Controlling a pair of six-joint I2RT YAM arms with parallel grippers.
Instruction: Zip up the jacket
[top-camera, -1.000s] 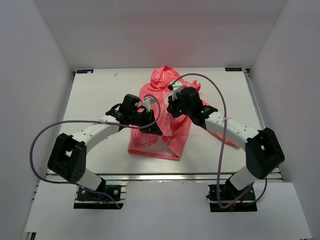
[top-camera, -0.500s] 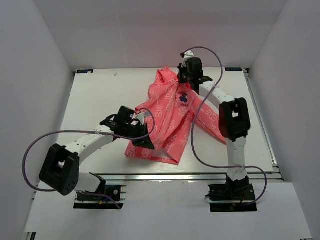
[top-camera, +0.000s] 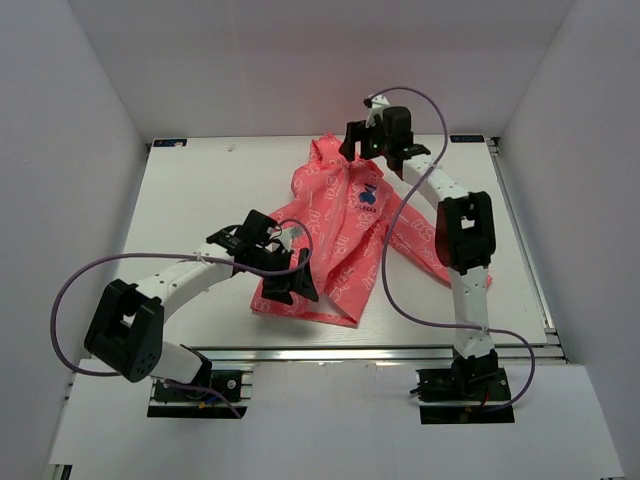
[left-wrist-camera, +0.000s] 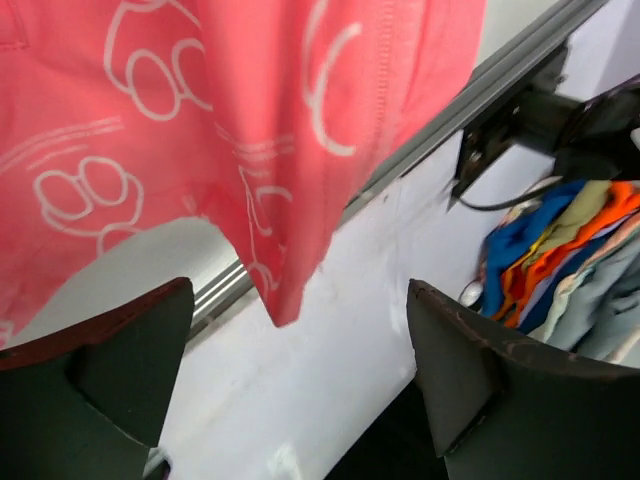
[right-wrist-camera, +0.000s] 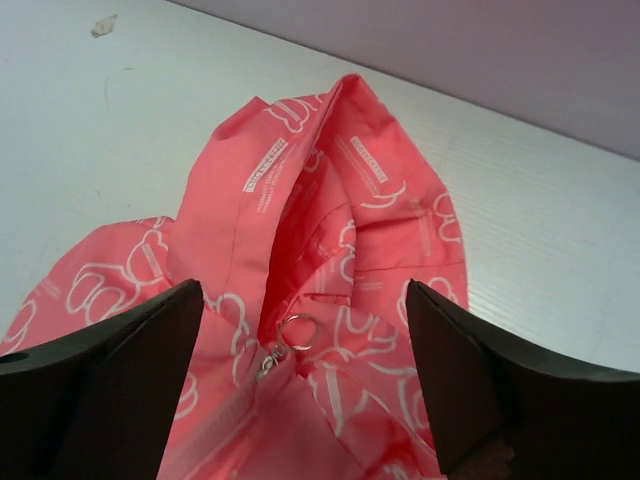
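The coral-pink jacket (top-camera: 335, 235) with white print lies flat on the table, hood at the far end, hem toward me, a blue logo (top-camera: 368, 197) on its chest. My left gripper (top-camera: 288, 290) hovers over the hem's left corner, jaws open and empty; in the left wrist view the jacket (left-wrist-camera: 250, 100) lies below the left gripper (left-wrist-camera: 300, 370). At the collar my right gripper (top-camera: 352, 148) is open. In the right wrist view the zipper pull ring (right-wrist-camera: 298, 330) lies at the neck of the jacket (right-wrist-camera: 380, 330), loose between the fingers of the right gripper (right-wrist-camera: 303, 310).
The table's (top-camera: 200, 190) front edge, a metal rail (left-wrist-camera: 470, 100), runs just below the hem. Beyond it a heap of coloured cloth (left-wrist-camera: 570, 240) shows off the table. White walls close in the left, right and far sides.
My right gripper travelled from the jacket's middle up to the collar, and the jacket was drawn out flat. Both grippers, shut before, now stand open; the hem and pull ring are let go.
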